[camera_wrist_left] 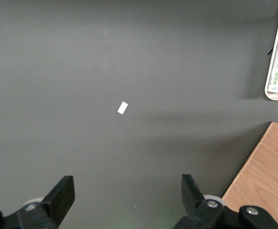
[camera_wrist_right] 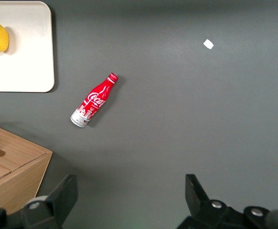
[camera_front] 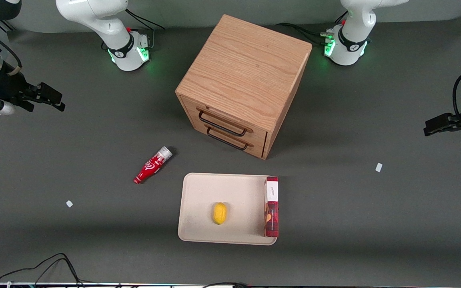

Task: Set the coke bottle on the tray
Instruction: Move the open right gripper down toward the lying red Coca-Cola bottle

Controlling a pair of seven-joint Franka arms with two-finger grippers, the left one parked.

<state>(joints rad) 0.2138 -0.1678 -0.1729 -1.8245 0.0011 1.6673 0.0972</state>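
Observation:
The coke bottle is small and red with white script and a silver base. It lies on its side on the grey table, beside the tray toward the working arm's end, neck pointing toward the front camera. It also shows in the right wrist view. The cream tray lies flat in front of the drawers; its corner shows in the right wrist view. My gripper hovers high at the working arm's end, well apart from the bottle. It is open and empty.
A yellow lemon lies on the tray, and a red box rests along its edge. A wooden two-drawer cabinet stands mid-table, farther from the front camera. Small white scraps lie on the table.

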